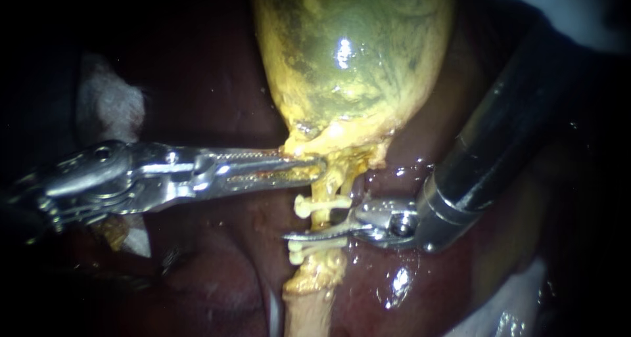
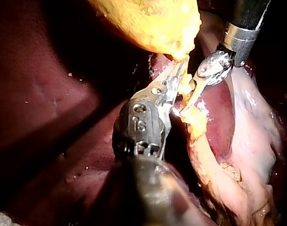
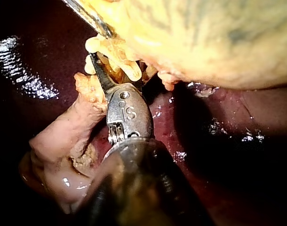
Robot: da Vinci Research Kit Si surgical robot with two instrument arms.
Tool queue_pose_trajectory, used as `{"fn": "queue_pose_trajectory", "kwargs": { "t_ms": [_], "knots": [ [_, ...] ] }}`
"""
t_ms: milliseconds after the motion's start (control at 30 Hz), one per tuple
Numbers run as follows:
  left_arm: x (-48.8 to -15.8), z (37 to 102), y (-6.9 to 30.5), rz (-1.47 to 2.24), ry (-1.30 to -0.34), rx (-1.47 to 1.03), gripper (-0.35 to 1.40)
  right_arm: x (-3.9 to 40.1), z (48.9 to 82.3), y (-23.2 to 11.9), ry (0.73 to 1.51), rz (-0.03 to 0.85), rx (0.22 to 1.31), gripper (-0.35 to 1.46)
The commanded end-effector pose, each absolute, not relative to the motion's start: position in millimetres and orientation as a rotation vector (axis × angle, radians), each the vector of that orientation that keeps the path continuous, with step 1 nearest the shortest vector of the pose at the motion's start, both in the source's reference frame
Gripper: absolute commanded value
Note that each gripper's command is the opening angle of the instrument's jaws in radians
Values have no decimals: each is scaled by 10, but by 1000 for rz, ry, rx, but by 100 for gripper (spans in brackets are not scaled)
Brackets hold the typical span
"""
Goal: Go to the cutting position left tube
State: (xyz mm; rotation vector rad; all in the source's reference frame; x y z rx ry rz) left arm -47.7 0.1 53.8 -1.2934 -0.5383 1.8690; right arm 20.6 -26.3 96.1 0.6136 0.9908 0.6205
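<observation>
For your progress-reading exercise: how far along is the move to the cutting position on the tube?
Done: clips sit on the tube, and the left instrument grips the gallbladder at its neck. In hand: the right instrument lies with its tip across the tube, between the clips. Left: perhaps a small adjustment; the tube looks uncut.

The gallbladder (image 1: pixel 355 54) runs off the top edge; right instrument's (image 1: pixel 332 233) tip seems partly hidden behind the tube (image 1: pixel 314 278).
</observation>
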Motion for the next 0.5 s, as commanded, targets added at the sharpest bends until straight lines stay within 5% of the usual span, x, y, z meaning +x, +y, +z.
{"fn": "queue_pose_trajectory", "kwargs": {
  "t_ms": [33, 500],
  "knots": [
    [-478, 538, 1, 1870, -542, -1295, -35, 208, 963, -263, 990, 622, 612, 128],
    [-479, 538, 1, 1871, -545, -1296, -35, 230, 966, -260, 1006, 635, 599, 128]
  ]
}}
